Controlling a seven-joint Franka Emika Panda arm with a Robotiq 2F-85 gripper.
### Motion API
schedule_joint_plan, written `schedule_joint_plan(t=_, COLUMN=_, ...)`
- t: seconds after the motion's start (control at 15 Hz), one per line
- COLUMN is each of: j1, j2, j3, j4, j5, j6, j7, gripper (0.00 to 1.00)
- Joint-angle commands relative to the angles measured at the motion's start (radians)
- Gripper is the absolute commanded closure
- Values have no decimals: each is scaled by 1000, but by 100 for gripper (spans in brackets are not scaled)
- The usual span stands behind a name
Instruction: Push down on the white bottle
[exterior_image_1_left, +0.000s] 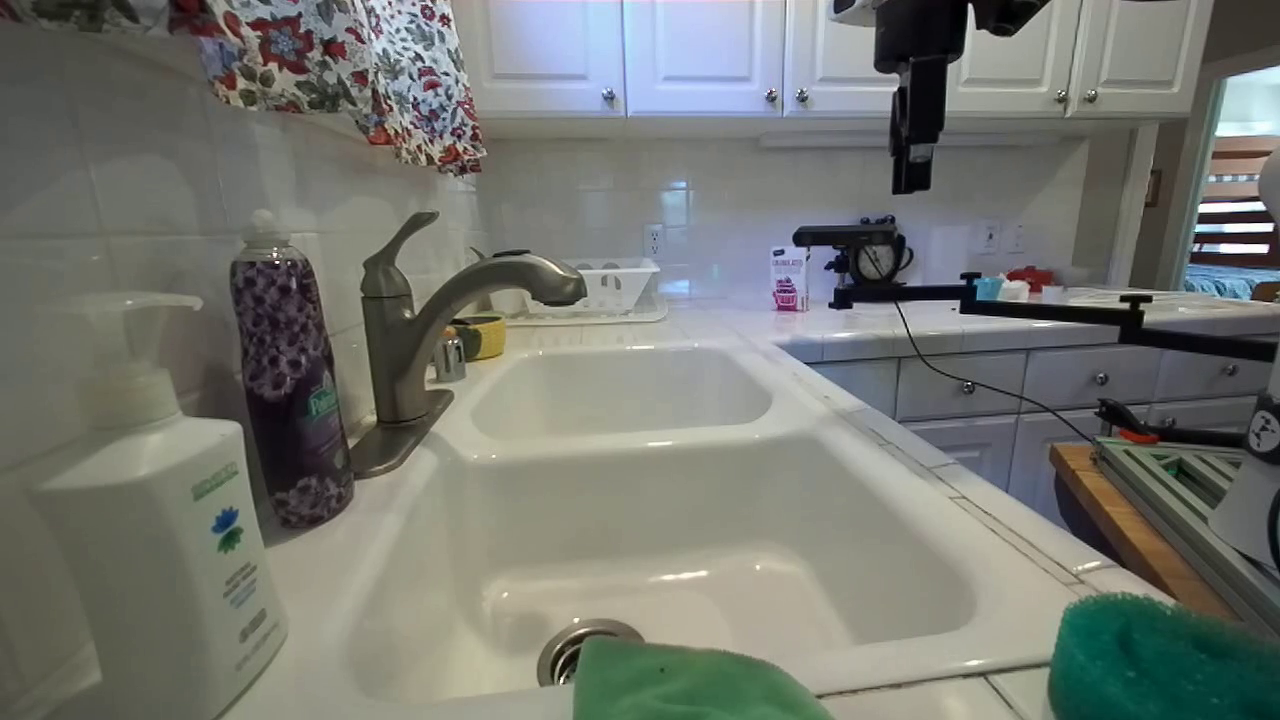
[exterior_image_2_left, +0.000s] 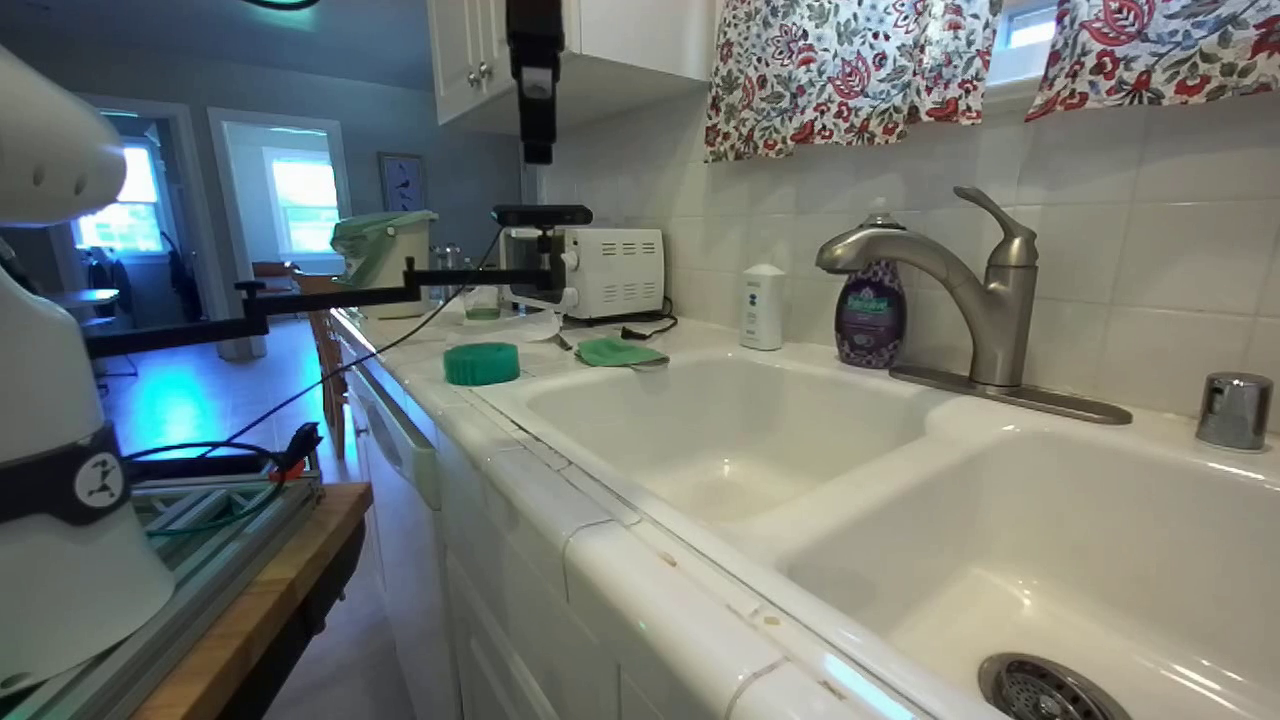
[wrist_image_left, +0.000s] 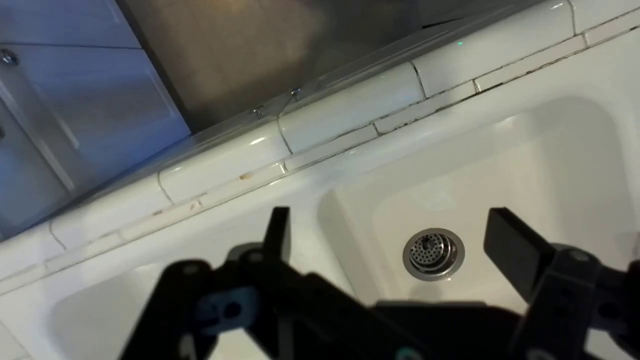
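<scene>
Here we are at the double sink (exterior_image_1_left: 650, 520), and we've got the gripper (wrist_image_left: 387, 235) hanging high up, pointing down, well apart from everything on the counter (exterior_image_2_left: 660, 610). Look at the wrist view: the fingers (wrist_image_left: 515, 252) are released, spread wide to either side, and in the gap between them we pick out a metal drain (wrist_image_left: 434, 254) down in the sink.

Now to the one that matters, the white bottle (exterior_image_1_left: 180, 560)! In both exterior views we find it upright behind the sink, near the tiled wall (exterior_image_2_left: 1160, 300), its pump head (exterior_image_1_left: 135, 302) raised and aimed out toward the sink, a blue-green label (exterior_image_1_left: 230, 540) on its front. Just beside it we have the purple bottle (exterior_image_1_left: 290, 390), upright as well, and next in line comes the faucet (exterior_image_1_left: 388, 350), reaching out over the sink.

In an exterior view we spot a green cloth (exterior_image_2_left: 618, 352) lying by the sink's end, with a green sponge (exterior_image_2_left: 482, 364) near it at the edge of the counter. Behind those we see a boxy white appliance (exterior_image_2_left: 615, 270), and up above, a floral curtain (exterior_image_2_left: 850, 75) hangs along the wall.
</scene>
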Motion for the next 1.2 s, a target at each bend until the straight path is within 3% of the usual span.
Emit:
schedule_joint_plan(t=0.0, j1=67, j2=100, j3=16, j4=89, j5=15, j6=43, j7=-58, gripper=0)
schedule_joint_plan(t=0.27, j1=154, j2=222, j3=81, j4=227, j5=-22, j6=104, j7=-138, gripper=0)
schedule_joint_plan(t=0.6, j1=196, j2=350, j3=132, j4=361, j5=-106, j6=189, j7=-266, gripper=0)
schedule_joint_plan(t=1.13, j1=299, j2=468, j3=158, j4=546, j5=40, j6=288, j7=-590, gripper=0)
